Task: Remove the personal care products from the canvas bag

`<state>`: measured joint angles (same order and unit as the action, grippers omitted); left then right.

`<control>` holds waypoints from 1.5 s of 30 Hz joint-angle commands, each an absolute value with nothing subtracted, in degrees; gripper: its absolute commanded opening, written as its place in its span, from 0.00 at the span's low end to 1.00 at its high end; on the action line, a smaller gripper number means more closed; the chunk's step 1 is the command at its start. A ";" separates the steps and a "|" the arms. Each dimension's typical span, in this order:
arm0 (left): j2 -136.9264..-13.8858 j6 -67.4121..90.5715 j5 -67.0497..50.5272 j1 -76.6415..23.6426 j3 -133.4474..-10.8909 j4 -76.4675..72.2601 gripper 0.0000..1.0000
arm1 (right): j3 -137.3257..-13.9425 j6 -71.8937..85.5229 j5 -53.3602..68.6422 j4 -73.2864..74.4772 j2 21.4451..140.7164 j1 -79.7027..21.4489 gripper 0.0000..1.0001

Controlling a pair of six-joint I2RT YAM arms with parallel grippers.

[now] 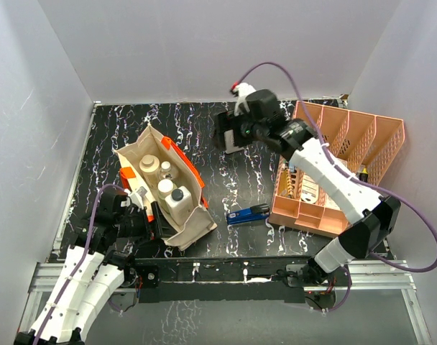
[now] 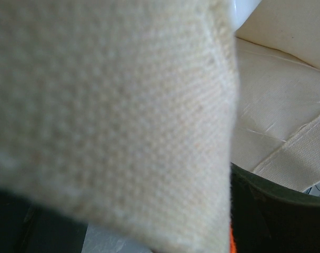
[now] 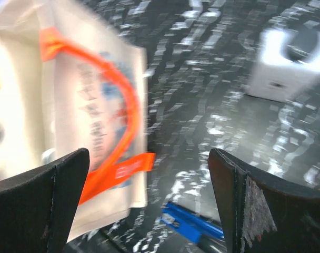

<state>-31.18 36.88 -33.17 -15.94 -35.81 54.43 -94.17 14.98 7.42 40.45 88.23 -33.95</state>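
Observation:
The canvas bag (image 1: 192, 228) lies open at the left of the table, orange handles (image 1: 184, 164) on its rim. Inside it are two pale cylinders (image 1: 149, 164) (image 1: 164, 187), a tiny bottle (image 1: 166, 170) and a white squarish bottle with a black cap (image 1: 178, 199). My left gripper (image 1: 146, 208) is at the bag's near rim, open; beige canvas (image 2: 112, 110) fills the left wrist view and partly hides the fingers. My right gripper (image 3: 148, 158) is open and empty, raised right of the bag. A second white black-capped bottle (image 3: 283, 66) lies on the table beyond it.
A blue-black stapler (image 1: 249, 214) lies on the table right of the bag and shows below the right jaws (image 3: 197, 224). A salmon-pink divided organizer (image 1: 348, 136) with small packets stands at the right. White walls close in the table.

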 commanded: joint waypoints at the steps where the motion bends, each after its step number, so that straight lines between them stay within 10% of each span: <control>1: -32.76 36.91 -36.62 -16.09 -35.03 54.65 0.80 | -99.44 16.56 6.94 36.68 86.39 -47.39 0.99; 14: -31.63 37.68 -35.50 -16.09 -34.97 54.84 0.80 | -107.19 19.45 -9.28 43.52 98.92 -66.53 0.88; 45: -30.42 36.74 -34.45 -16.13 -36.16 56.85 0.81 | -106.08 23.94 -18.35 52.20 115.46 -67.04 0.96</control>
<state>-30.65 37.93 -32.67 -15.94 -35.55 53.39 -107.28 22.35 -16.60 52.14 115.28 -67.13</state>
